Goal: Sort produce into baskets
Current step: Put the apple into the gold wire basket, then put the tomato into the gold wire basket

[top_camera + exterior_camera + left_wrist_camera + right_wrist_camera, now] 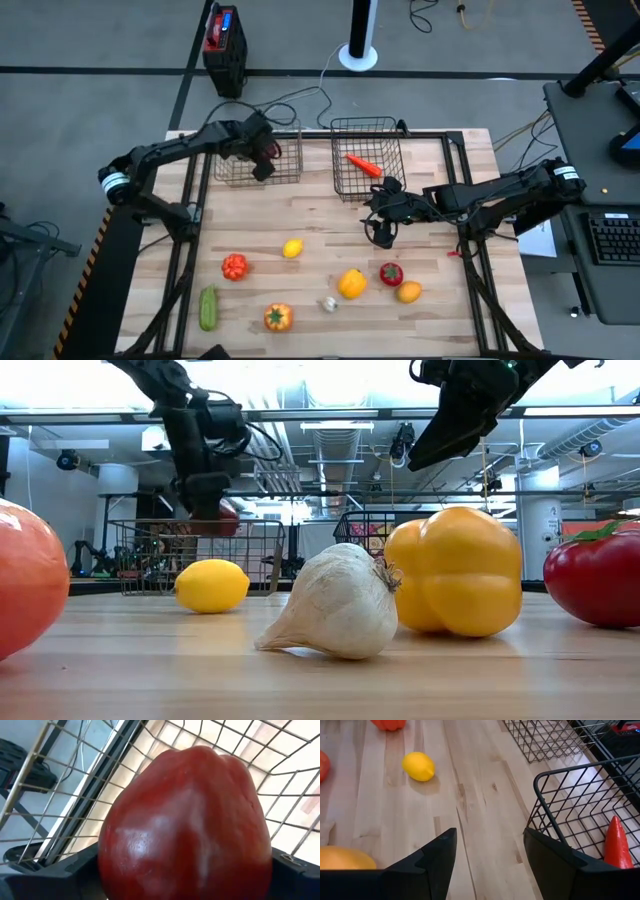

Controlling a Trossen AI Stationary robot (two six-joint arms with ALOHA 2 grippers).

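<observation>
Over the far-left basket I had the left tool clamped on the dark red apple. Right tool hung spread and empty. Carrot already binned; eight pieces remained across the tabletop.

- Two baskets sat side by side at the table's far edge, left basket and right basket.
- Carrot lay in the right one.
- Lemon sat mid-table, garlic nearer the front.

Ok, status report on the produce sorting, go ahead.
Left gripper shut on dark red apple, over left basket. Right gripper open, empty, beside right basket, carrot inside. Nothing blocking.
</observation>
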